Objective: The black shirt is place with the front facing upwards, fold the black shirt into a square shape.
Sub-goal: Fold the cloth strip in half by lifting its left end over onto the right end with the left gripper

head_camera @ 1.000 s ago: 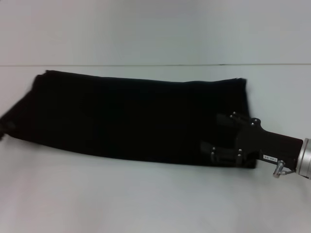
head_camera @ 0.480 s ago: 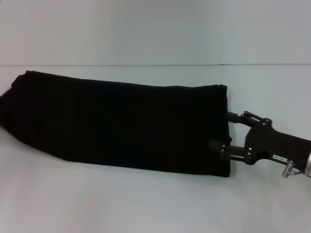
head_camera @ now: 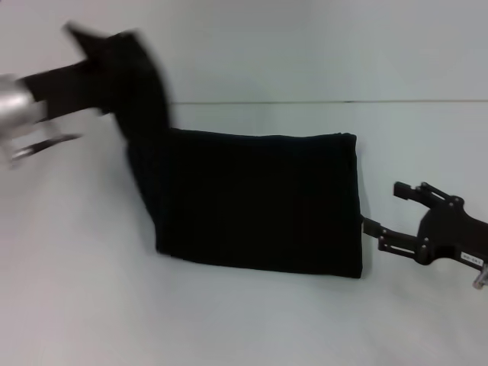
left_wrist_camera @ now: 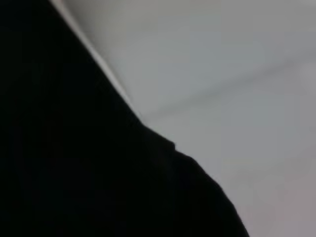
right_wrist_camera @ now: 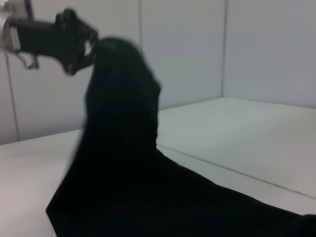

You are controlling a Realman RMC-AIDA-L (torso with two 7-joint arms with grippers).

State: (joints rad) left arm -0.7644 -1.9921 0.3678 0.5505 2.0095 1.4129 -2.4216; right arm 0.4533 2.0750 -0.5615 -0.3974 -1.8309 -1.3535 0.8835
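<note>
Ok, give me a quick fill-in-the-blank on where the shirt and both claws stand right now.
1. The left claw holds one end of the black shirt ____ the white table.
2. The right claw, beside the shirt's other end, holds ____.
3. The right claw's jaws are ____.

Missing words: above; nothing; open

The left gripper (right_wrist_camera: 91, 44) has the black shirt (right_wrist_camera: 123, 163) pinched by one end, hoisted way above the white table (right_wrist_camera: 237, 128).
</note>
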